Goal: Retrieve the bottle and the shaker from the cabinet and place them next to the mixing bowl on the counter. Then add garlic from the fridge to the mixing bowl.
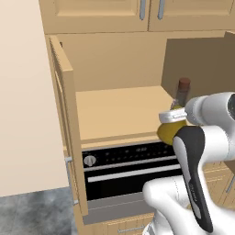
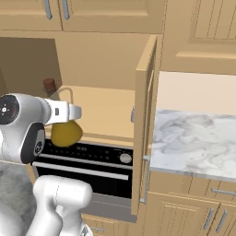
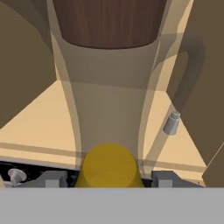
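Hand view first: from left to right, one small light grey fingertip (image 3: 51, 179) sits bottom left, then the cone-shaped clear glass bottle of yellow-olive liquid (image 3: 109, 127) fills the middle with its dark red-brown stopper (image 3: 109, 22) up top, and the other fingertip is bottom right. The hand (image 3: 105, 180) looks closed around the flask's lower body, one finger each side.

Further right, the tiny grey shaker (image 3: 172, 123) stands on the tan wooden cabinet shelf (image 3: 39, 127), well apart from the bottle.

My take: glass plus liquid means heavy-ish, rigid, slick and breakable. The wide lower body seems a better hold than the thin neck, and keep it upright.

The flask's base is lifted clear of the shelf. In the base views the hand covers only part of the flask, and the white marble bench (image 2: 198, 138) is cut off at the right edge.
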Tool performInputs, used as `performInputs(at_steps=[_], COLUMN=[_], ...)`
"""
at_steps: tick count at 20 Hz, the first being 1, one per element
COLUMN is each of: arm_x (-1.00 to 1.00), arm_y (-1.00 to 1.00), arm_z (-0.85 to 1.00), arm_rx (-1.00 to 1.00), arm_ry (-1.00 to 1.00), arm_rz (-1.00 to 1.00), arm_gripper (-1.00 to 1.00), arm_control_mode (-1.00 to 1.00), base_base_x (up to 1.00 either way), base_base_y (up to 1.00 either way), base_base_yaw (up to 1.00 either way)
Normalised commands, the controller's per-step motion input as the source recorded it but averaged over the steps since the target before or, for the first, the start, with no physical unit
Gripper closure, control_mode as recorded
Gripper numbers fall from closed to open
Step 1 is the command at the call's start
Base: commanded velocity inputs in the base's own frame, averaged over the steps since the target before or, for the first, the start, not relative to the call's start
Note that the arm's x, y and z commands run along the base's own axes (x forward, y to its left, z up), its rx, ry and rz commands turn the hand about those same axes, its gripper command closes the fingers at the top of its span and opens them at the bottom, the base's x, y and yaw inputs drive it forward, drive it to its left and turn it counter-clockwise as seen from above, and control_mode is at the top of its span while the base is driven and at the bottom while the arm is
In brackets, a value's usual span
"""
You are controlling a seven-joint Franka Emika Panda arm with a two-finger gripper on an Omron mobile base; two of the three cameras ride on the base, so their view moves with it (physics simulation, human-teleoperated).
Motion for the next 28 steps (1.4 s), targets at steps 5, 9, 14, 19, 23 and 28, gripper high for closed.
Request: performInputs(at_steps=[5, 9, 14, 19, 23, 28], arm_x=[-0.02, 0.00, 0.00, 0.00, 0.00, 0.00], arm_y=[0.00, 0.00, 0.00, 0.00, 0.00, 0.00], arm_z=[0.00, 0.00, 0.00, 0.00, 0.00, 0.00], arm_rx=[0.00, 0.00, 0.00, 0.00, 0.00, 0.00], arm_ry=[0.00, 0.00, 0.00, 0.00, 0.00, 0.00], arm_rz=[0.00, 0.00, 0.00, 0.00, 0.00, 0.00], arm_gripper=[1.00, 1.00, 1.00, 1.00, 1.00, 1.00], arm_control_mode=[1.00, 1.00, 1.00, 1.00, 1.00, 1.00], base_base_x=[-0.08, -0.91, -1.00, -0.89, -0.13, 0.25], base_base_y=[0.00, 0.00, 0.00, -0.03, -0.65, -1.00], base_base_yaw=[0.00, 0.00, 0.00, -0.03, -0.07, 0.00])
